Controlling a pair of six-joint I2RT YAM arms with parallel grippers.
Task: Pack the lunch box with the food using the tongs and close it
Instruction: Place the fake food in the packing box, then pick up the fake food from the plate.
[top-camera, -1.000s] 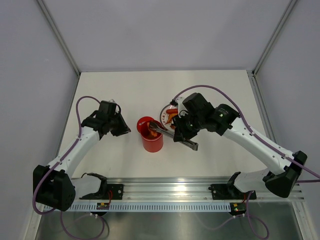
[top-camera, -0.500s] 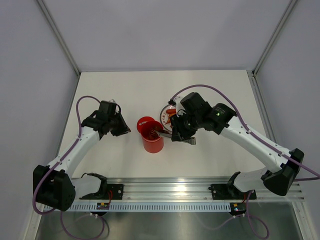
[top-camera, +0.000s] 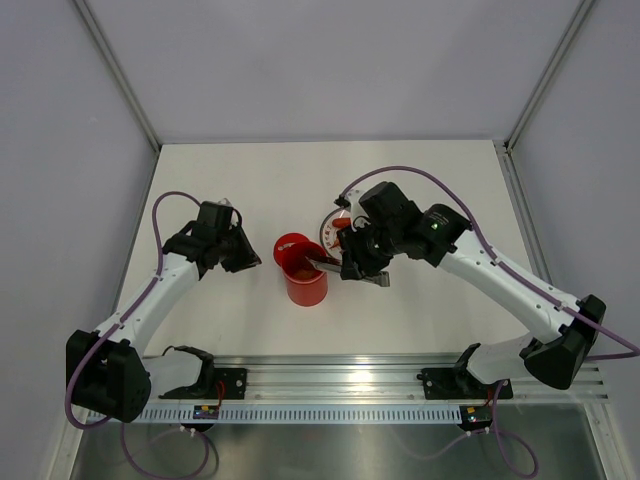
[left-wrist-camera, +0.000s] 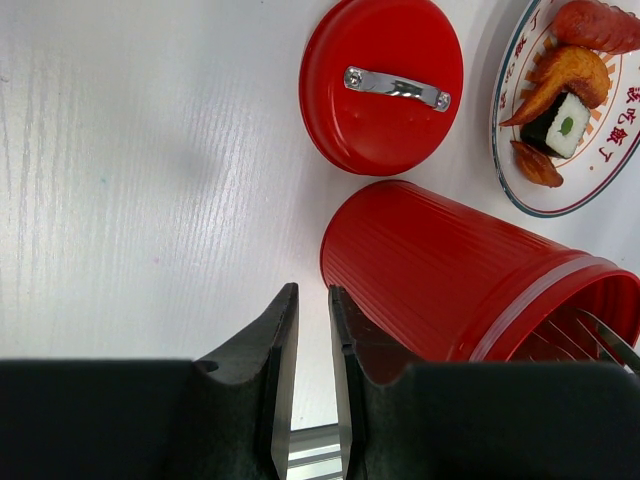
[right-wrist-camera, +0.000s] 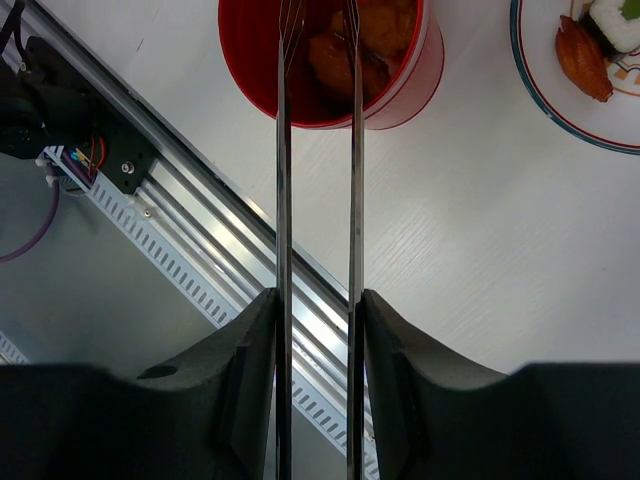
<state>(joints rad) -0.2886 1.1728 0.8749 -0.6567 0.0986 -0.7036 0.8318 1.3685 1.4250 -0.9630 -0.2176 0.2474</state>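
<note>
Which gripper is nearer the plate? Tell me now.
Right. The right gripper, holding the tongs, hangs beside the plate; the left gripper sits across the lunch box from it.

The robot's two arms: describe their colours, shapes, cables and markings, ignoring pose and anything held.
The left arm and right arm have white tubular links, black joint housings and black bases. A purple cable loops along each. The left gripper and right gripper have matte black, angular fingers.
</note>
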